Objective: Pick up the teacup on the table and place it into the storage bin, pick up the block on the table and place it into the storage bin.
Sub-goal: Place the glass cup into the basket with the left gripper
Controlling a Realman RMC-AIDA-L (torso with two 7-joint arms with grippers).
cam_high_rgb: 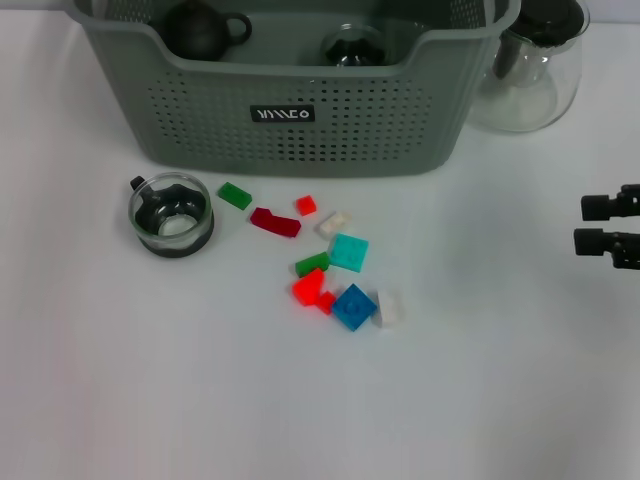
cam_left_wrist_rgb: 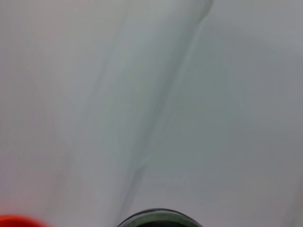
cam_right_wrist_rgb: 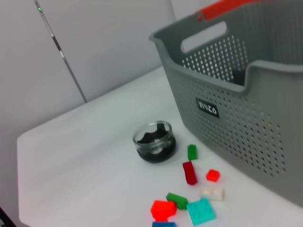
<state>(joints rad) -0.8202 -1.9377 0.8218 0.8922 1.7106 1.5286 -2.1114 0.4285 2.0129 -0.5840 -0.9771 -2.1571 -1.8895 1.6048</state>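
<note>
Head view, right claw (cam_high_rgb: 578,224) parted, teacup (cam_high_rgb: 171,214) beside blocks (cam_high_rgb: 349,251), storage bin (cam_right_wrist_rgb: 265,137) handle in right wrist view

You've got open table (cam_high_rgb: 480,380) on the right and front. The blocks (cam_high_rgb: 335,275) crowd close beside the teacup (cam_high_rgb: 171,214), and the bin (cam_high_rgb: 300,110) walls off everything behind.

Storage bin (cam_high_rgb: 290,120) top cropped; glass pitcher (cam_high_rgb: 530,70) partly behind it.
</note>
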